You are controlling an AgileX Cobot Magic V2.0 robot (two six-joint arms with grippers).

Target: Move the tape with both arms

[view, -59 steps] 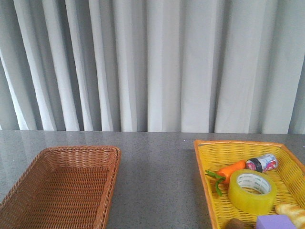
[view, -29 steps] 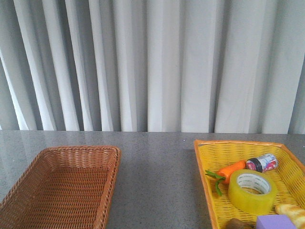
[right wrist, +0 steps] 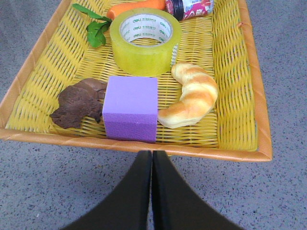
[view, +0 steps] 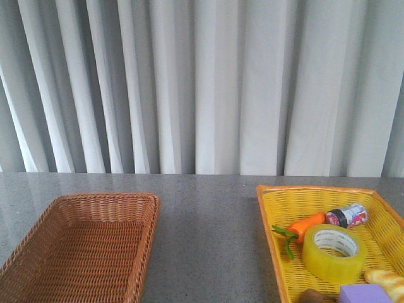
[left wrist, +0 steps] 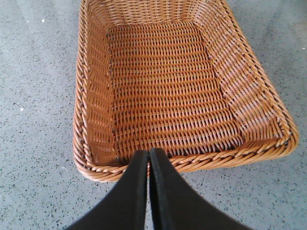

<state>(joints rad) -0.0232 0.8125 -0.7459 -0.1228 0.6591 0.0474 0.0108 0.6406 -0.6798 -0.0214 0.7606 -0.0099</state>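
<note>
Tape: the tape [right wrist: 145, 40] is lying flat, core upward, toward the upper middle of the right wrist frame, inside the yellow basket [right wrist: 238, 86]; in the front view it is sitting at the lower right [view: 334, 253].
Neighbours: a carrot [right wrist: 136, 6] and a small jar [right wrist: 189, 6] are lying just beyond the roll; a croissant [right wrist: 192, 97] and a purple block [right wrist: 130, 114] are crowding its near side, with a flat brown piece [right wrist: 78, 102] beside the block.
Right fingers: the right gripper [right wrist: 151, 158] is hanging outside the basket's near rim, its fingers pressed together and gripping nothing.
Left fingers: the left gripper [left wrist: 147, 157] is hovering at the near rim of the brown wicker basket [left wrist: 91, 120], fingers likewise closed on nothing.
Step in hand: judging from this, the pick is not yet begun; the right arm is the one placed to reach for the roll.
Doing it well: the fingers need to be spreading before descending. Coming in from above looks safest, one finger going into the white core and the other outside the wall on a free side, so as to be clearing the block and croissant.
Risk: the translucent wall looks smooth and may be slipping under a shallow grip.
Handover: lifting straight up, then meeting the left arm over the bare tabletop [view: 208, 240] between the baskets, seems sensible.
</note>
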